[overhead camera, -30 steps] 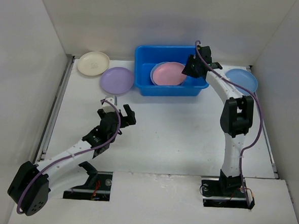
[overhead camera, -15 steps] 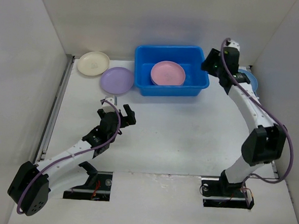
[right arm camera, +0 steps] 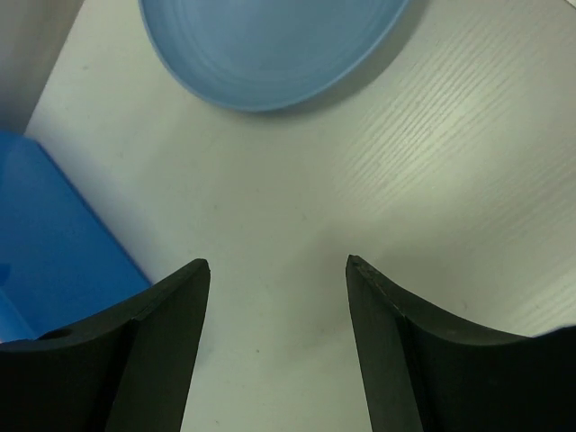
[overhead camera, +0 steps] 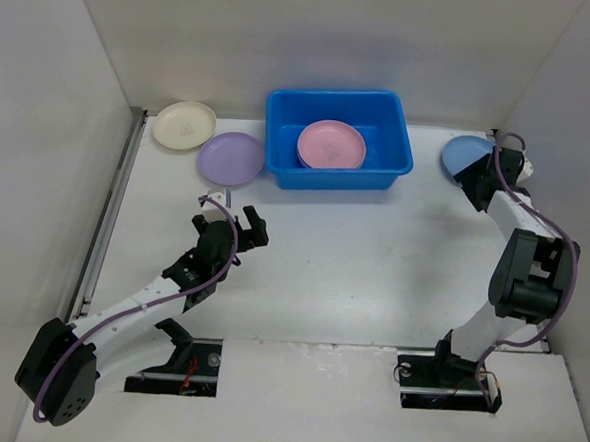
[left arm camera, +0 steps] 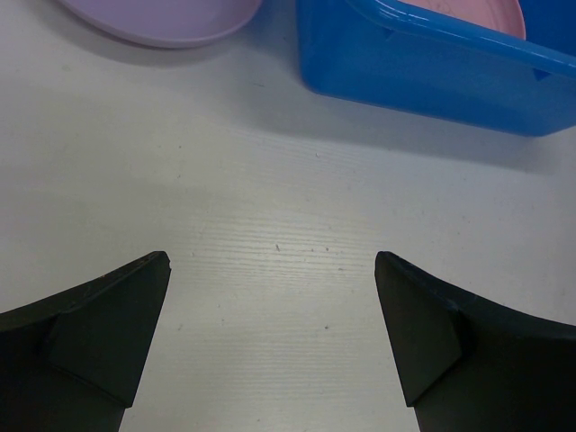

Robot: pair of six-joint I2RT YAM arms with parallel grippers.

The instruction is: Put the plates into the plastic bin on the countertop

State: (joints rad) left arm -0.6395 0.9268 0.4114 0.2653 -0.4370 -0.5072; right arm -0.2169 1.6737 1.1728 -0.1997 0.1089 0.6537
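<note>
Five plates show: a pink plate [overhead camera: 331, 145] lies on another plate in the plastic bin [overhead camera: 286, 115]; the light blue plate [right arm camera: 270, 45], lavender plate [overhead camera: 230, 158] and cream plate [overhead camera: 184, 125] lie out on the countertop [overhead camera: 373, 256].

The right gripper [right arm camera: 277, 263] is spread wide and empty. The light blue plate is just ahead of its tips, near rim toward the gap. It is round, so there is no long axis to match. The bin is on that gripper's left.

The left gripper [left arm camera: 273, 256] is also spread and empty, with the lavender plate ahead-left, apart. The right gripper looks nearer its plate.

The surface is flat matte white. The side wall [overhead camera: 570, 148] stands close by, leaving little room.
</note>
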